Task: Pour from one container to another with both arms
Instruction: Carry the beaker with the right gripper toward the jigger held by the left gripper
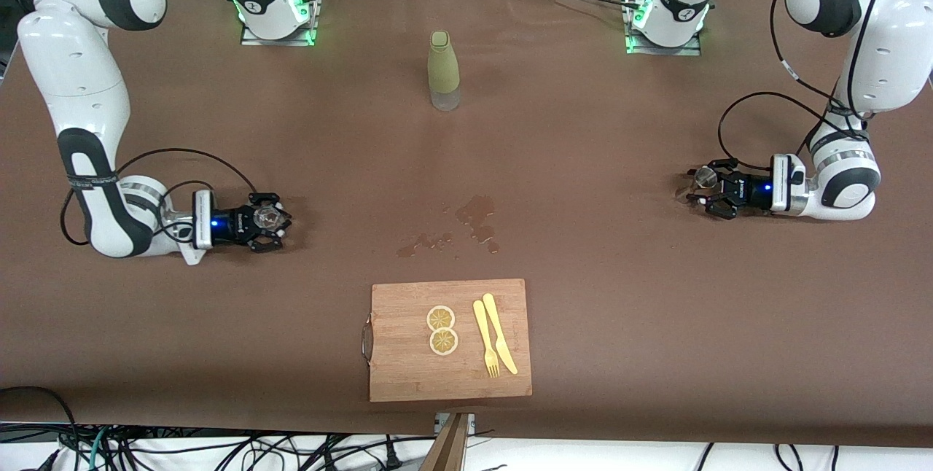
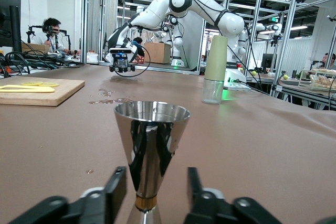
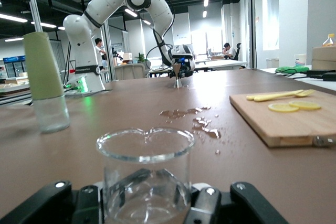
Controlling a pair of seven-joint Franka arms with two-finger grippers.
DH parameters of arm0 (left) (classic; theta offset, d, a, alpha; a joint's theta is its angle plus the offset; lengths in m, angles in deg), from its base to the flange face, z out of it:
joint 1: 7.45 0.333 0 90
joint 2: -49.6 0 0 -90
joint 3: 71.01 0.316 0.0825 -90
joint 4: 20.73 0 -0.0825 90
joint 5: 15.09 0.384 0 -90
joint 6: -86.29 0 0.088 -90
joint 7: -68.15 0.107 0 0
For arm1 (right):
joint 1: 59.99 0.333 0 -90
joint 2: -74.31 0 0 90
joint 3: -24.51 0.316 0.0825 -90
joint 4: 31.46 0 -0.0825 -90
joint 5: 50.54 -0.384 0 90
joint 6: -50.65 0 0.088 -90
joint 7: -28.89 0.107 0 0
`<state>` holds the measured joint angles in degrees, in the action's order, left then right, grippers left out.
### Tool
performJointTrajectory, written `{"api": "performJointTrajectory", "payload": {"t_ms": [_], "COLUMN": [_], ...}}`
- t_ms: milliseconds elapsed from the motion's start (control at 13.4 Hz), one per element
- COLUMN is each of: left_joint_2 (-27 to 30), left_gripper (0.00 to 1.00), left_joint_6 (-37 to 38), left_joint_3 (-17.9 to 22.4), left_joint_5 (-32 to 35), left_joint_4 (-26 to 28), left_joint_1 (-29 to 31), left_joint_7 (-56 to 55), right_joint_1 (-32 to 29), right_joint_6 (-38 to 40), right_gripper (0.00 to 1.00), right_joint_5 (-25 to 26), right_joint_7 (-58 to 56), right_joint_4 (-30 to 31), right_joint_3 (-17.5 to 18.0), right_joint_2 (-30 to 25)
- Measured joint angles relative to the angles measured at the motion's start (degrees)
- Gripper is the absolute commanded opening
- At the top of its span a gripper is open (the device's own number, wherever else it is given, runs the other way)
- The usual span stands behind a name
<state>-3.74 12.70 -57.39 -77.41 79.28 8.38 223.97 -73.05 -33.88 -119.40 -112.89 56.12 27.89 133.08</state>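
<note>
Front view, middle right of the frame: the left end effector sits low on the bench, fingers parted around a steel jigger without touching. At middle left, the right end effector brackets a clear glass beaker; whether it grips, I cannot tell.

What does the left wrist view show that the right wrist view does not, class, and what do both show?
Only the left wrist view shows the steel jigger close up, standing upright between the left pincer and its fingers, which flank it without visibly touching.

Only the right wrist view shows the clear glass beaker at the right pincer, and close up the lemon slices on the board.

Both show the brown table, the spilled puddle, the wooden cutting board, the green-sleeved bottle and the other arm in the distance.
</note>
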Motion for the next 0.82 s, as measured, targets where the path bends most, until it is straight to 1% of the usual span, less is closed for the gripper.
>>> {"api": "performJointTrajectory", "payload": {"t_ms": [75,150,225,300,524,674,824], "left_joint_2": [0.0,0.0,-0.01,-0.08,-0.35,-0.61,-1.12], "left_gripper": [0.26,0.19,0.07,0.0,0.0,0.0,0.0], "left_joint_6": [-0.02,-0.06,-0.13,-0.27,-0.13,0.12,-0.19], "left_joint_3": [0.01,0.04,0.08,0.11,0.11,0.01,-1.17], "left_joint_5": [0.0,0.0,0.0,0.0,-0.51,-1.38,-4.23], "left_joint_4": [0.01,0.02,0.03,0.06,0.11,0.35,0.4], "left_joint_1": [0.0,0.0,0.01,0.01,0.04,0.1,0.04], "left_joint_7": [0.0,0.0,0.01,0.03,0.07,0.52,0.86], "right_joint_1": [1.58,3.42,5.4,7.46,13.12,16.61,19.82], "right_joint_6": [-0.23,-0.31,-0.44,-0.6,-0.86,-2.46,-6.32], "right_gripper": [0.0,0.0,0.0,0.0,0.0,0.0,0.0], "right_joint_5": [-1.7,-3.3,-4.6,-5.47,-6.64,-10.41,-14.74], "right_joint_7": [1.04,2.27,3.1,3.69,7.92,11.01,11.7], "right_joint_4": [-0.4,-0.72,-1.07,-1.74,-5.5,-8.06,-9.25], "right_joint_3": [0.35,0.47,0.55,0.59,0.72,0.78,0.83], "right_joint_2": [-0.03,-0.07,-0.09,-0.11,-0.19,-0.34,-0.84]}}
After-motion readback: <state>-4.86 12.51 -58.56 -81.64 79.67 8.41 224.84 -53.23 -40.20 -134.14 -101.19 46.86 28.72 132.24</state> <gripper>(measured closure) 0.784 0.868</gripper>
